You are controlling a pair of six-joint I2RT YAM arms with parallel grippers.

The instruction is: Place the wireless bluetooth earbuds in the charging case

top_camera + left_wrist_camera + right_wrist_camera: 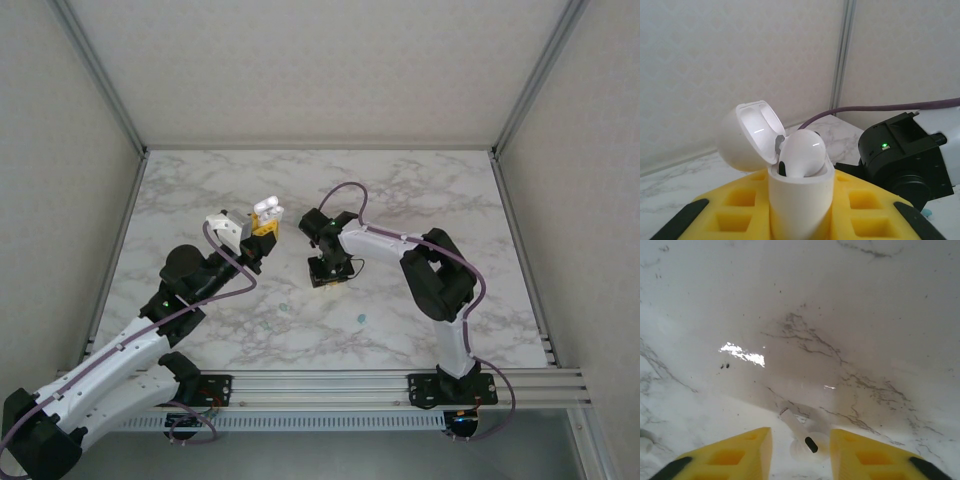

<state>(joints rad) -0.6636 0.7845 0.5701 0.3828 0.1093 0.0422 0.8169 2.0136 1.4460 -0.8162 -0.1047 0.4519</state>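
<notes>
Left gripper point(800, 225) clamped on the open charging case point(800, 195) (one bud point(802, 152) already seated), the right gripper point(801, 440) straddles a white earbud point(807, 442) between parted fingers point(740, 455); an off-centre squeeze could flick it away.

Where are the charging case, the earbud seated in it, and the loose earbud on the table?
charging case point(800, 202): left wrist view, front of its white body.
seated earbud point(802, 155): left wrist view, its rounded top.
loose earbud point(801, 448): right wrist view, its round head beside the dark spot.

Lab test booth: marble-look table point(420, 190), aluminium-framed white wall panels point(330, 70).
</notes>
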